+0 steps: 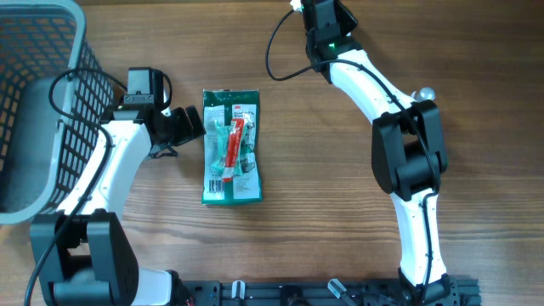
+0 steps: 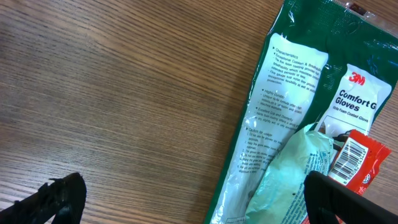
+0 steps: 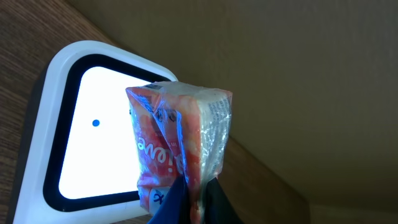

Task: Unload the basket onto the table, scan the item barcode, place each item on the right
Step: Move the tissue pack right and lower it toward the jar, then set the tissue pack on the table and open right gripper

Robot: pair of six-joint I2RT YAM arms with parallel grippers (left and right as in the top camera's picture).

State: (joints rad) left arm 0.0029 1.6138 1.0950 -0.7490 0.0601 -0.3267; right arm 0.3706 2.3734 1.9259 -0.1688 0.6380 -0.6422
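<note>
Right claw (image 3: 198,198) is pinched narrow on the bottom edge of a small crinkly clear-plastic packet printed red and white (image 3: 180,143). The packet stands upright above the fingers, at centre of the right wrist view. Right behind it, filling the left half of that frame, is a scanner with a rounded white housing, black bezel and bright white lit window (image 3: 87,162) that shows a small blue dot. The packet overlaps the window's right edge; can't tell if they touch or are apart. In the overhead view the right arm reaches to the top edge, centre-right, and the claw itself is cut off there.

Left claw (image 1: 189,125) is spread wide and holds nothing, over the brown wood-grain tabletop (image 1: 314,170) at centre-left of the overhead frame. Just to its right lies a flat green plastic pack of gloves (image 1: 231,149), long side running up-down in the frame. It has a white label, and a pale green and red wrapped packet with a barcode lies on top of it. In the left wrist view the black fingertips (image 2: 56,199) sit in the two lower corners. The one at lower right overlaps the pack's lower part; contact unclear. A grey plastic mesh basket (image 1: 81,51) sits at upper left of the overhead view, beside the left arm.
</note>
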